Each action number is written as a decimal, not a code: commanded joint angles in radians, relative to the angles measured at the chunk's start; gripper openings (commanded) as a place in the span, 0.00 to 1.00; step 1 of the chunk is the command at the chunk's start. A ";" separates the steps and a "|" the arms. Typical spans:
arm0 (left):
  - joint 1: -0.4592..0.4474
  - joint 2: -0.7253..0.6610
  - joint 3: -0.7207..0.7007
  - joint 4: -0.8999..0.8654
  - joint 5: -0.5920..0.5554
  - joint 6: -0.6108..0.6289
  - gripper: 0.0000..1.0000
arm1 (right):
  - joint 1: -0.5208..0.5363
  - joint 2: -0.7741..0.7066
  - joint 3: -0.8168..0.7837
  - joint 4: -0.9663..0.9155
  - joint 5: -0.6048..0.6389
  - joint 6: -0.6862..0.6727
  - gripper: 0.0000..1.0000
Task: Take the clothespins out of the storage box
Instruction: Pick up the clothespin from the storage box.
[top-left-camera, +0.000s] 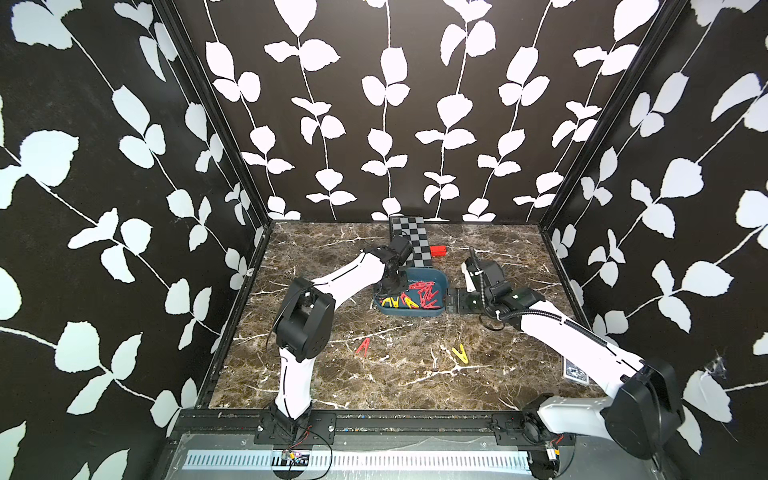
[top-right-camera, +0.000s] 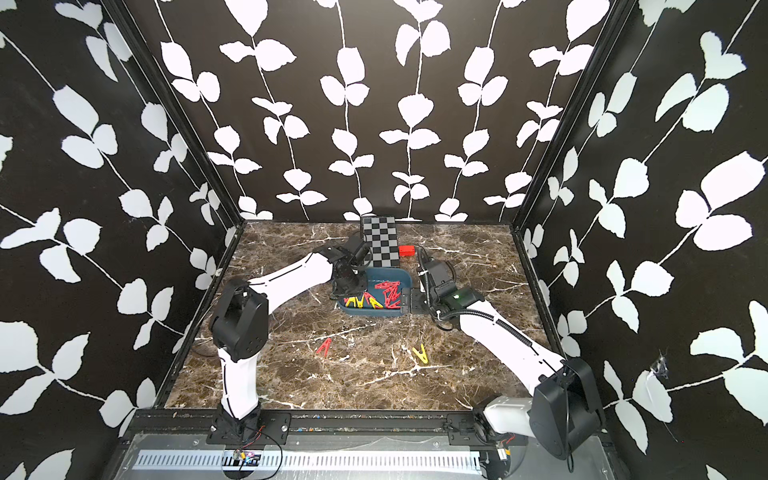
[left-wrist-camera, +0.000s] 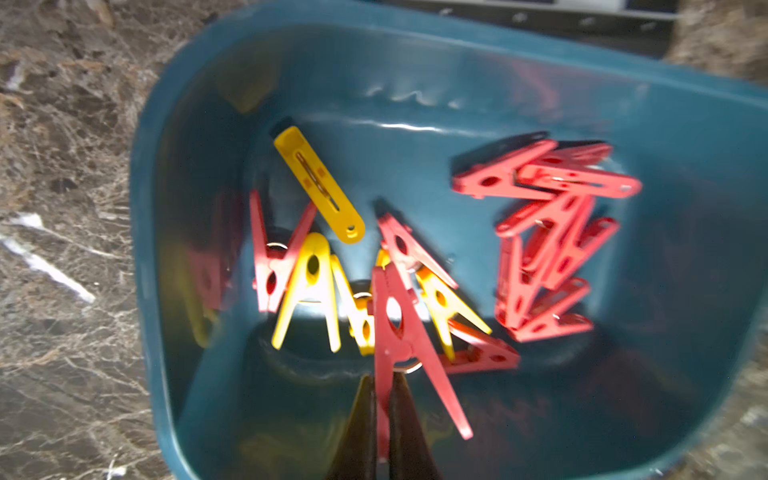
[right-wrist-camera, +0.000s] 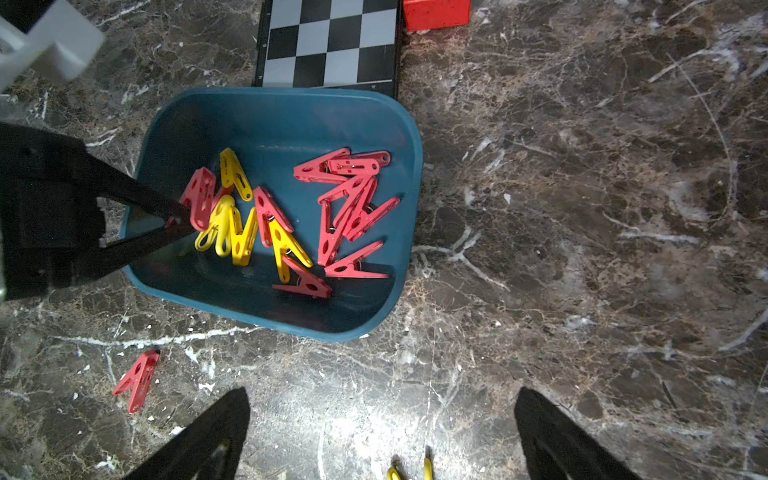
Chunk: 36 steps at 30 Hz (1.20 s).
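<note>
Top views give you the marble table (top-left-camera: 374, 374) as the largest surface. At its 12 o'clock edge the checkered board (top-left-camera: 415, 245) lies flat, with its near end just beside the far rim of the storage box (top-left-camera: 415, 313).

The storage box sits near the table's centre. It holds most of the clothespins (right-wrist-camera: 353, 199): a red cluster toward its 3 o'clock side and a mixed red and yellow group toward 9 o'clock.

The left gripper (left-wrist-camera: 383, 382) reaches into the box from about 10 o'clock. In the left wrist view its jaws stand narrow, pinched on one leg of a red clothespin (left-wrist-camera: 399, 332) that lies over the yellow ones. You cannot tell whether that pin is clear of the box floor.

The right gripper (right-wrist-camera: 382, 392) hovers outside the box at its 3 o'clock side. Its jaws are spread wide and hold nothing.

Two pins lie on the marble, well apart: a loose red pin (top-left-camera: 363, 347) at 7 o'clock of the box and a loose yellow pin (top-left-camera: 460, 354) at 5 o'clock.

A small red block (top-left-camera: 437, 250) rests at 1 o'clock of the box, just beside the board's edge.
</note>
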 joint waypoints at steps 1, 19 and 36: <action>-0.015 -0.065 -0.028 0.025 0.021 0.011 0.07 | -0.004 0.005 -0.007 0.024 -0.026 0.017 0.99; -0.121 -0.397 -0.448 0.089 -0.037 0.124 0.07 | 0.023 0.034 -0.023 0.126 -0.134 0.068 0.99; -0.179 -0.505 -0.774 0.216 -0.020 0.166 0.07 | 0.150 0.090 0.011 0.132 -0.065 0.130 0.99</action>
